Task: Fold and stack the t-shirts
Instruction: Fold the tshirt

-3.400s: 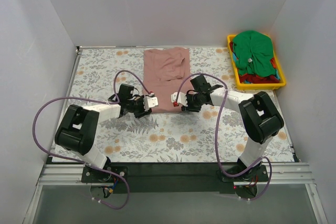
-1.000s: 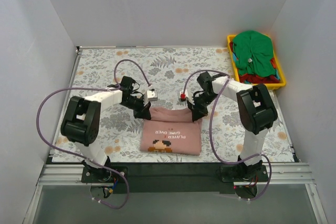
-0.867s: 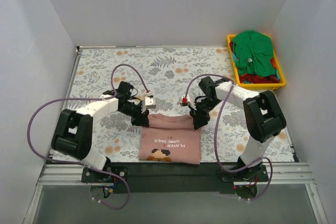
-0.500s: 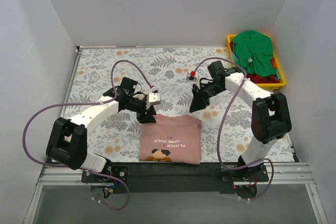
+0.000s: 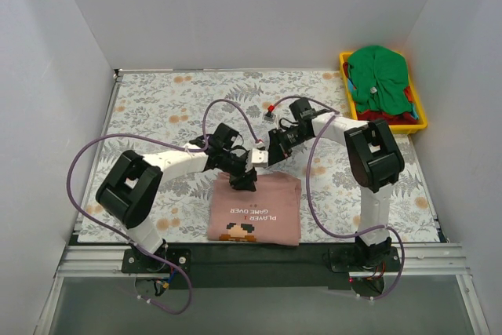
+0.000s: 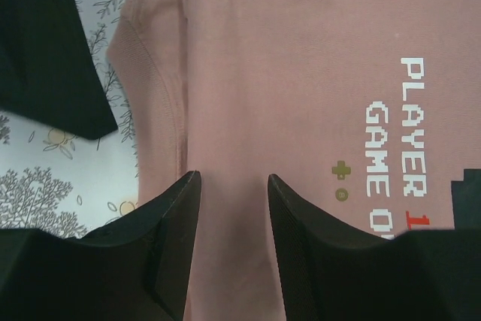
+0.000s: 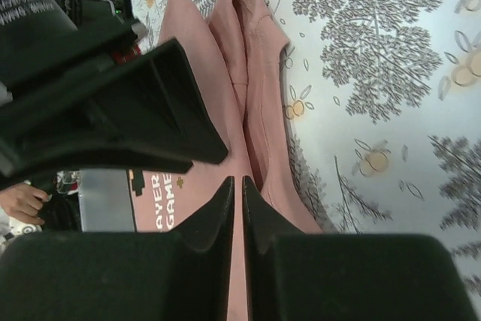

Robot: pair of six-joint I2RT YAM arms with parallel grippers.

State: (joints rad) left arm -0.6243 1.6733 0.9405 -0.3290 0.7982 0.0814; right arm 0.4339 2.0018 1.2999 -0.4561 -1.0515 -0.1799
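One pink shirt (image 5: 255, 208) lies folded to a rough square at the near middle of the cover (image 5: 157, 107), print side up, with its doubled edge on the far side. I judge it light, limp and not fragile. Lifted by one point it would sag and fall open, so I would take it by the thick folded edge, at two corners at once, pinching through all layers. My left wrist view shows a sleeve seam tucked along one side, and that layered border looks like the firmest hold.

Left gripper (image 5: 243, 181) hangs low over the shirt's far edge, jaws moderately apart and empty. Whether the tips touch the cloth, I cannot tell. Right gripper (image 5: 263, 156) sits just beyond that edge, near the left one, its jaws drawn to a thin slit and holding nothing.

By my judgement this fold is done and the pink shirt is next to be gripped at its far edge by both grippers. Green shirt (image 5: 378, 72) is heaped over red cloth (image 5: 384, 118) in the bin (image 5: 390, 126) at the far right corner, well apart from the pink shirt.
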